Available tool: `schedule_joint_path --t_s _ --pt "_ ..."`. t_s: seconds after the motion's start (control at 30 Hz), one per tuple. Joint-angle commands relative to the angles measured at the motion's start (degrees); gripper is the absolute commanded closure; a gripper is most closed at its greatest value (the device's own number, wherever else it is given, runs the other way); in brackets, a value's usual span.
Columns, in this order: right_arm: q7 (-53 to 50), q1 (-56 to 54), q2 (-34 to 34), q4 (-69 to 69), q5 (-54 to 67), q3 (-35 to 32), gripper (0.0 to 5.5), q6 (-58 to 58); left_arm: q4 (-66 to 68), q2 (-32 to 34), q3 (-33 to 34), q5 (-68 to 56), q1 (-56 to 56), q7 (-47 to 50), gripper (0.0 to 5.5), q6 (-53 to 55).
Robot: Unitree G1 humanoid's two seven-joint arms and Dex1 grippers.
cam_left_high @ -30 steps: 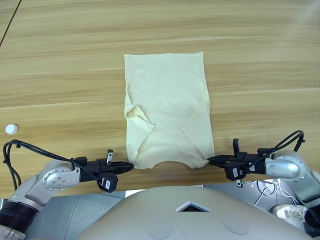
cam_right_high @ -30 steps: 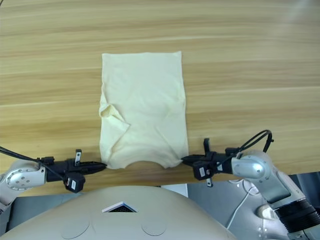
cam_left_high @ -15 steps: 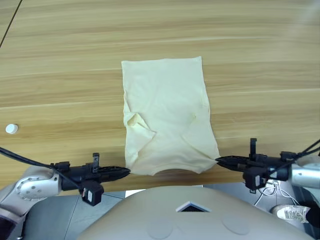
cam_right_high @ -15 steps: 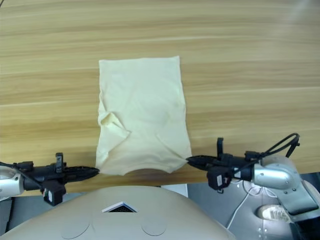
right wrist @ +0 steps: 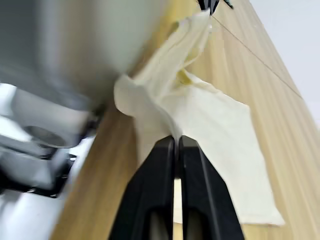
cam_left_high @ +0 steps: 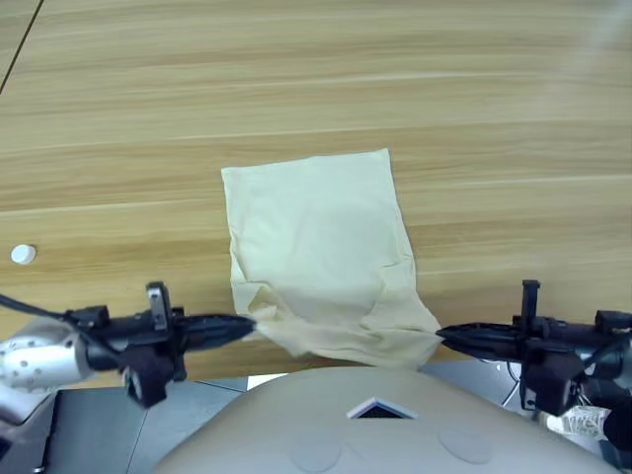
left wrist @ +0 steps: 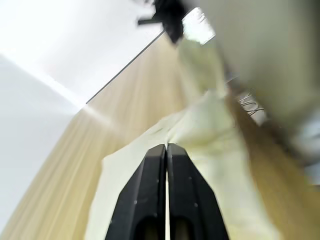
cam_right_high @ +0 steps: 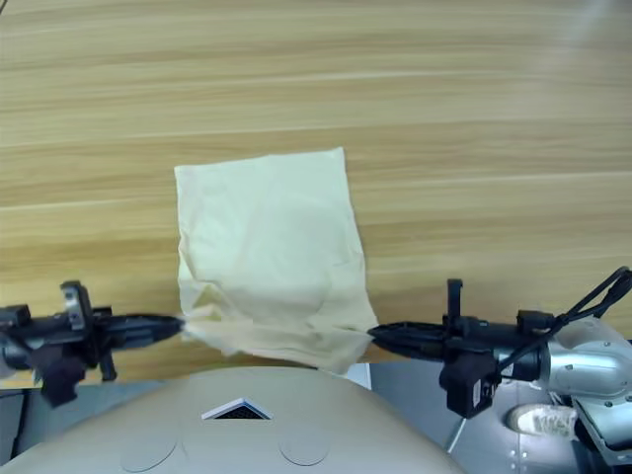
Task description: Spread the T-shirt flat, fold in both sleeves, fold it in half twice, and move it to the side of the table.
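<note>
Near the tabletop's (cam_left_high: 494,99) left edge you've got a small white cap (cam_left_high: 22,254) sitting on its own, well apart from everything else. Moving right along the near edge, your left gripper (cam_left_high: 249,325) has its fingers pinched together on the near-left corner of the T-shirt (cam_left_high: 316,237). The shirt's far end lies flat on the wood, while the near end is held up off the table between your grippers. Your right gripper (cam_left_high: 442,336) is clamped on the near-right corner the same way.
</note>
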Motion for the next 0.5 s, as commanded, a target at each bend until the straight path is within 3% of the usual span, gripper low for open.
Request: schedule_joint_path --t_s 0.03,0.27,0.5 --pt "-5.07 -13.95 3.74 1.23 -3.08 3.77 5.5 10.33 5.7 -6.83 -1.41 2.17 -11.31 0.03 5.47 7.29" --pt "-12.51 -45.82 15.58 20.1 -19.38 15.96 5.5 24.79 18.3 -17.61 1.06 4.37 -25.49 2.74 5.47 14.26" --pt "-16.09 -59.27 23.58 37.4 -29.18 22.89 5.5 23.75 30.28 -24.09 1.25 12.26 -33.0 4.88 5.47 14.76"
